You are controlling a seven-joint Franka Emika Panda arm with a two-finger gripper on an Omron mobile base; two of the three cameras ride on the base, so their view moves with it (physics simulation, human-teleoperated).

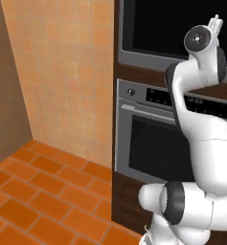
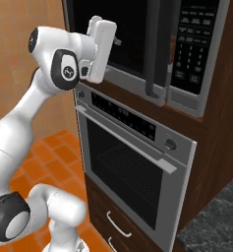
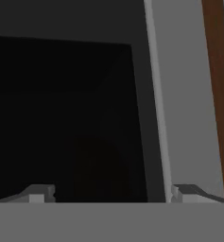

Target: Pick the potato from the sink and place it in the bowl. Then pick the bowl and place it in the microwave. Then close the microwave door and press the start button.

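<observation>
Arm [image 1: 201, 124] reaches high, hand up against the microwave door [image 1: 158, 24], black glass in a grey frame. Oven [image 1: 148, 139] sits just below. Orange tiled wall [image 1: 62, 72] and floor [image 1: 43, 191] at left.

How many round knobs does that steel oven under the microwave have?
2. One knob sits at the left end of the oven's control strip, the other knob at its right end. The robot's arm covers part of the strip in the left base view, so more might be hidden.
</observation>
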